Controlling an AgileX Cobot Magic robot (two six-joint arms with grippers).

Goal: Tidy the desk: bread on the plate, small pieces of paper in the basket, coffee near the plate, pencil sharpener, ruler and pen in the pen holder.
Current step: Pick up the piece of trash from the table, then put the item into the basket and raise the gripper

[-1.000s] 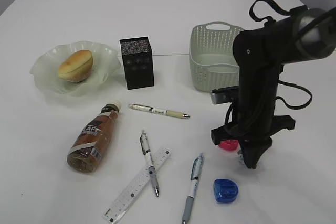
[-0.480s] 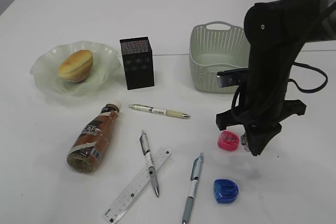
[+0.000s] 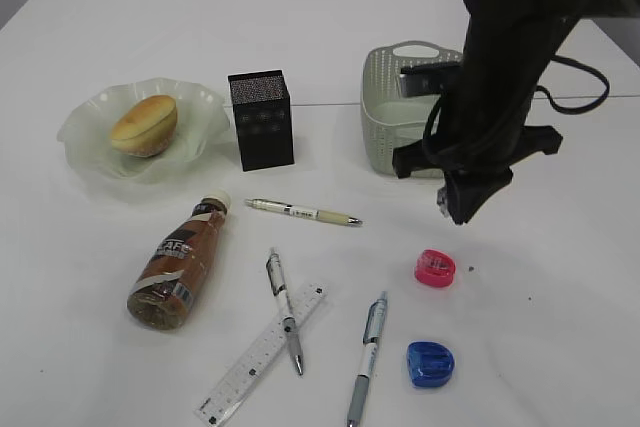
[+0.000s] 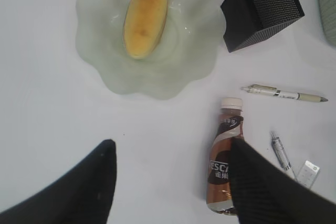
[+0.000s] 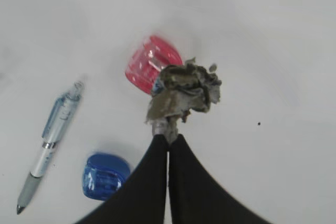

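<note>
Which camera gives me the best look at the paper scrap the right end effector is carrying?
The right wrist view: the crumpled grey paper scrap fills the centre, pinched at the shut tips of the right end effector. The exterior view shows only a speck at the tips. The left wrist view misses it.

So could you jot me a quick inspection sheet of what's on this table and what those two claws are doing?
Surface: white desk, thin seam across.
Job's things: bread on plate; coffee lying on its side; three pens, one near pen holder; ruler under a pen; red sharpener, blue sharpener; basket.
Clutter: small dark speck near red sharpener.
Grippers: right gripper shut on crumpled paper, above the desk; left gripper open, empty.
Cables: black loops on right arm.
Surroundings: nothing seen.
</note>
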